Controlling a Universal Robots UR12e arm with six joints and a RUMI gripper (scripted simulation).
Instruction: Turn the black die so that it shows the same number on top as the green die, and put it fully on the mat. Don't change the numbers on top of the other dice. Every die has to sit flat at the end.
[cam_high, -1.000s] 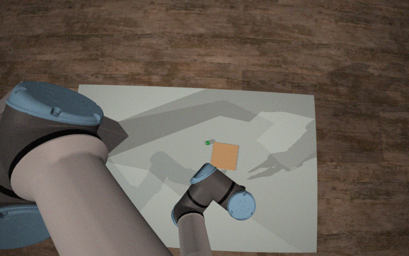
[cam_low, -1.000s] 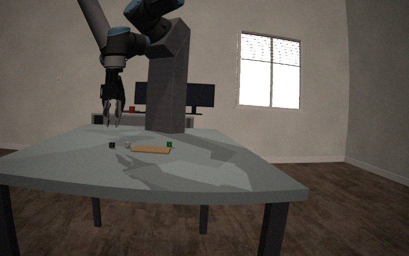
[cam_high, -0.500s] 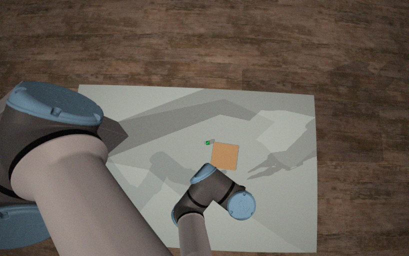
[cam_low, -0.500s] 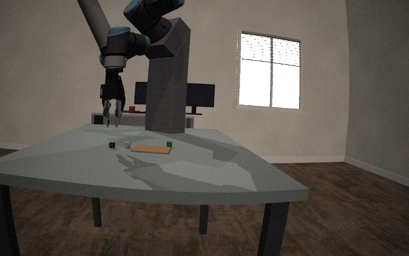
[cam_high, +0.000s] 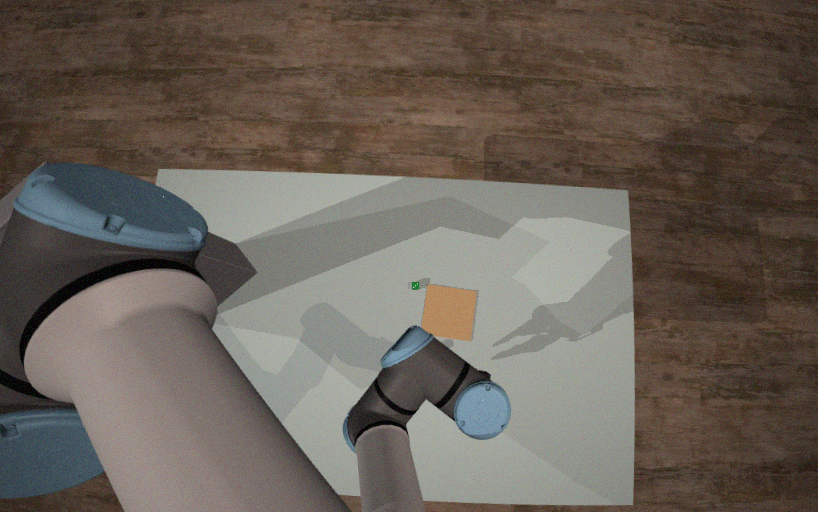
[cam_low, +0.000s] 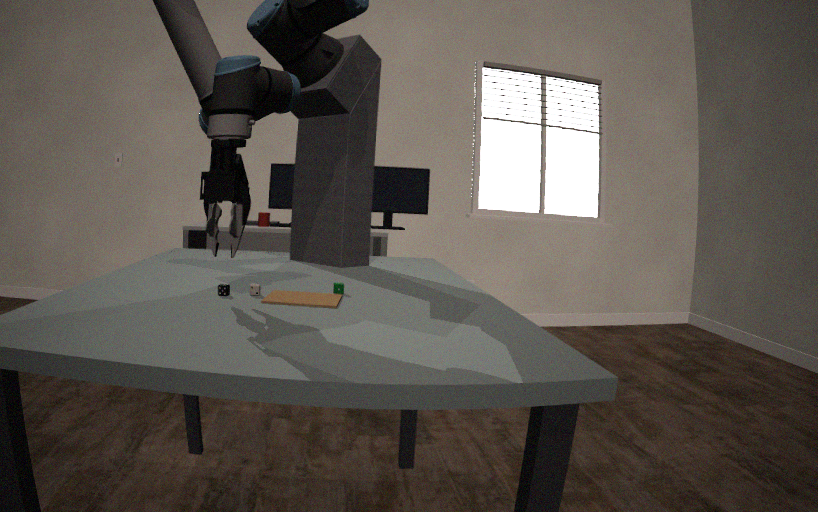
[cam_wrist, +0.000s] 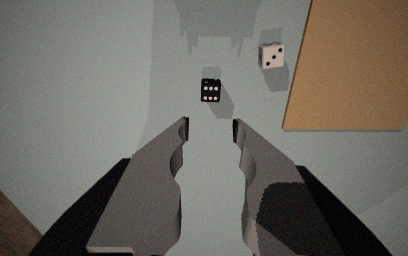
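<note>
The black die sits flat on the table, off the mat, with six pips on top in the wrist view. The green die sits flat beside a corner of the orange mat; its top pips lie along a diagonal, too small to count surely. The white die shows three on top and sits between the black die and the mat. My gripper is partly open and empty, high above the table. In the top view the arm hides the black and white dice.
The pale table carries the arm's column at its back. The white die is close to the black die on the mat side. Shadows of the arm and the gripper fall across the table. Monitors stand behind, away from the table.
</note>
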